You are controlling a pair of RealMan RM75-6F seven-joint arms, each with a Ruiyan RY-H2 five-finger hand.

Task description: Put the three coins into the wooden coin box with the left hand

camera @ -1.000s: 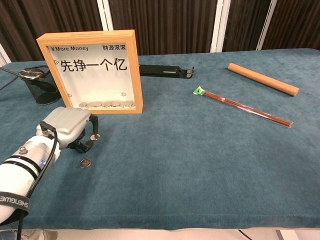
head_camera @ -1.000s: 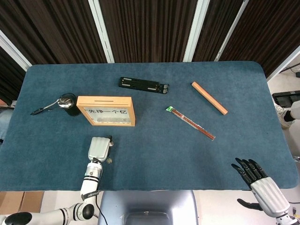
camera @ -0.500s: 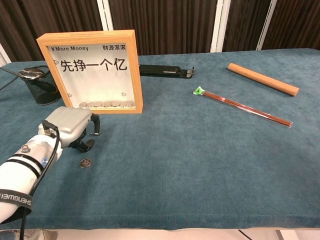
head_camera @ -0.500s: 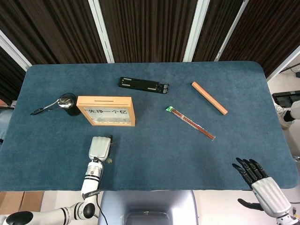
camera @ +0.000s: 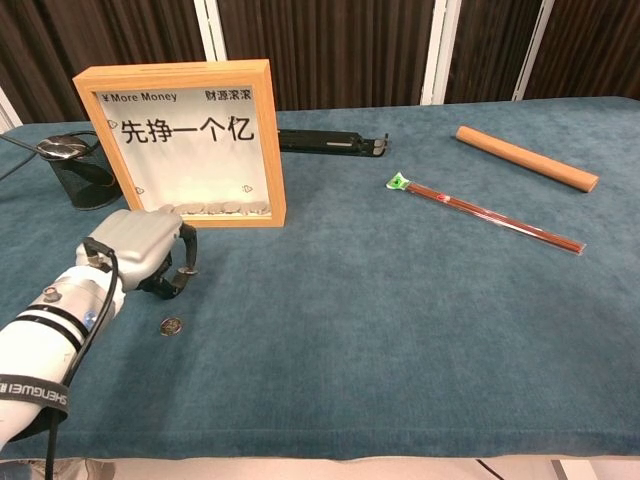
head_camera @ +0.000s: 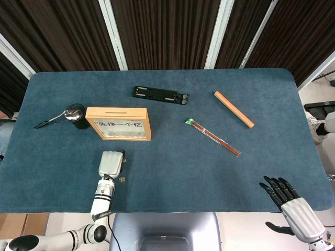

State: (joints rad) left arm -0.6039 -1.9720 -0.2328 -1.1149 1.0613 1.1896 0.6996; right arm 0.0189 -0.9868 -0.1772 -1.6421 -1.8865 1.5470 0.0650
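Chest view: coin (camera: 172, 326) just below left hand (camera: 145, 247), apart.

My left hand (camera: 140, 250) has a smooth, matt grey shell on its back, plastic by the look of it, with dark fingers (camera: 187, 262) beneath. The table (head_camera: 172, 167) wears a matt blue cloth with a soft, felt-like nap. The wooden coin box (camera: 190, 140) is pale, smooth wood framing a glossy clear pane. One coin (camera: 172, 326) on the cloth is dull metal. The rod (camera: 525, 158) looks like smooth wood, and the chopsticks (camera: 485, 213) lie in shiny clear wrap. My right hand (head_camera: 290, 201) has glossy black fingers.
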